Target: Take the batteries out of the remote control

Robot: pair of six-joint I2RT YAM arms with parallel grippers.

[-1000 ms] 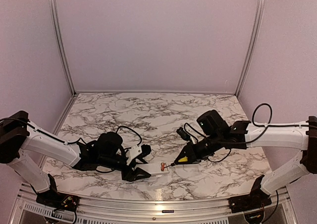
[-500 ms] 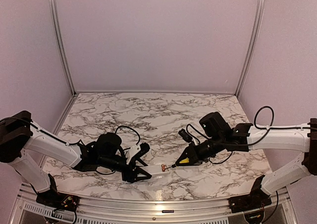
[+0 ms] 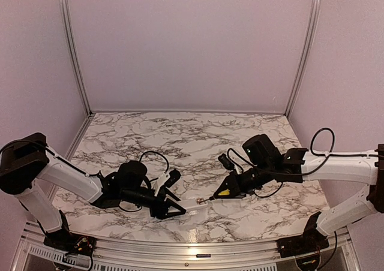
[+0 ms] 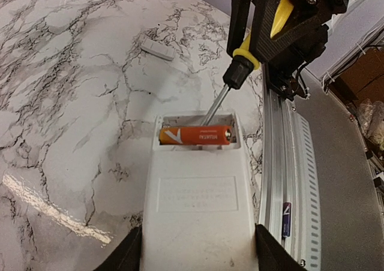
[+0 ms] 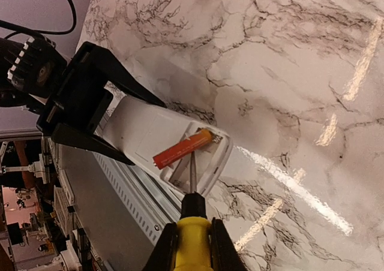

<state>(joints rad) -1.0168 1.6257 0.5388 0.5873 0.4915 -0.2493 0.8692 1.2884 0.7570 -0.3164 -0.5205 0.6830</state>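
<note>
Clamping the flat white plastic remote control (image 4: 198,211) with my left pincer (image 4: 198,254), I grasp a yellow-handled screwdriver (image 5: 192,238) in my right pincer (image 3: 223,192); one slim orange battery (image 4: 195,135) awaits removal in the remote's open end.

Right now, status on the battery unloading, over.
Left tool shut on remote control. Right tool shut on screwdriver, tip beside battery. Two batteries visible, one in the remote, one on the metal rail. Nothing in the way.
</note>
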